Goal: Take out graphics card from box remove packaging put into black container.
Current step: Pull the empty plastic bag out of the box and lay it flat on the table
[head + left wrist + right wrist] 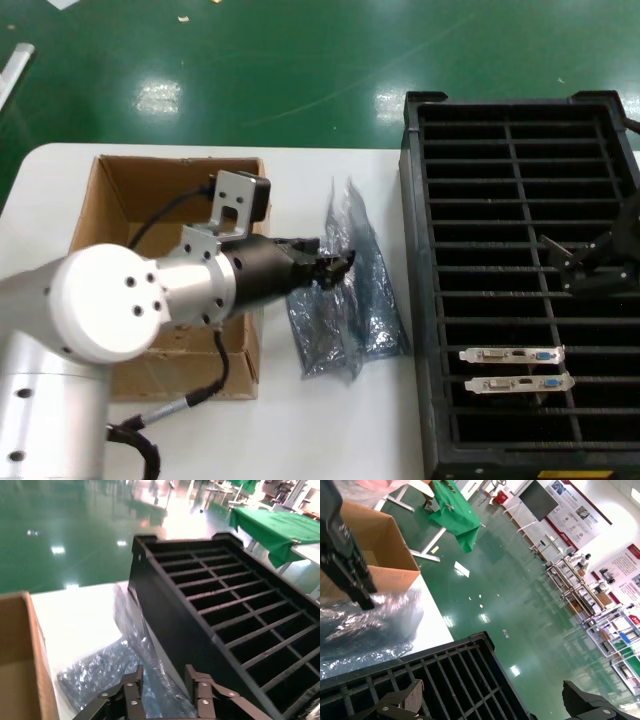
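Two graphics cards (512, 354) already stand in the black container (420, 300), near my right gripper (583, 262), whose jaws hang apart above its slots. My left gripper (335, 267) spreads its jaws just over the packaging (350, 300), beside the box (120, 200).

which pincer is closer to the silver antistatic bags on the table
Left. The left pincer is right over the silver bags between the box and the black container. The right pincer hovers above the container's slots, well off to the side.

Open left gripper (165, 692) above packaging (107, 667)
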Motion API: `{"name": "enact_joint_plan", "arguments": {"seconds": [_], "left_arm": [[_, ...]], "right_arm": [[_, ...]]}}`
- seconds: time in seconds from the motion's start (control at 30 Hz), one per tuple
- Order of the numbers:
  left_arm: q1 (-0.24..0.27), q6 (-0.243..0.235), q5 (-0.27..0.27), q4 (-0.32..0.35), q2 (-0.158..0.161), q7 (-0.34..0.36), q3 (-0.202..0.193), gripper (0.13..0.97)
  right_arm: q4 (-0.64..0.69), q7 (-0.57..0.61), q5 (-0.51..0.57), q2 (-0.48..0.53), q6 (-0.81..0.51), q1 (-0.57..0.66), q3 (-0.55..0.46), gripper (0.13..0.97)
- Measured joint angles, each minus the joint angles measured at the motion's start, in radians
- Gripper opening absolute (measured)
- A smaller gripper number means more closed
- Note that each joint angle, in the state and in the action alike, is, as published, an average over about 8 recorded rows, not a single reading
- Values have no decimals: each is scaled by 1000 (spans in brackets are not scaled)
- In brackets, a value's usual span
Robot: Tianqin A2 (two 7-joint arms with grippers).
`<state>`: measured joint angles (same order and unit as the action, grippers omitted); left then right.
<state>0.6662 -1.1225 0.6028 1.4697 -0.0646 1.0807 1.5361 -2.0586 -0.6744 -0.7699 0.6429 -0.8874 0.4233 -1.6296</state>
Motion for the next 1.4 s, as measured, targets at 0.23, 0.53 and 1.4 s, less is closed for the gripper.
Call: {"name": "enact_joint_plan", "arguments": {"seconds": [0.23,0.53,1.4], "left_arm": [[-18,-74,9,269,-65,6,-6,394],[-110,-21,-113,531,-205,-171,-16,593],[-283,322,254,426,-226,-449,5,946]], "right_arm": [[0,0,0,0,0,0,0,966],[2,2,-3,-1,3,-1,0,966],[134,197,-301,-100,260,-124,9,966]]}}
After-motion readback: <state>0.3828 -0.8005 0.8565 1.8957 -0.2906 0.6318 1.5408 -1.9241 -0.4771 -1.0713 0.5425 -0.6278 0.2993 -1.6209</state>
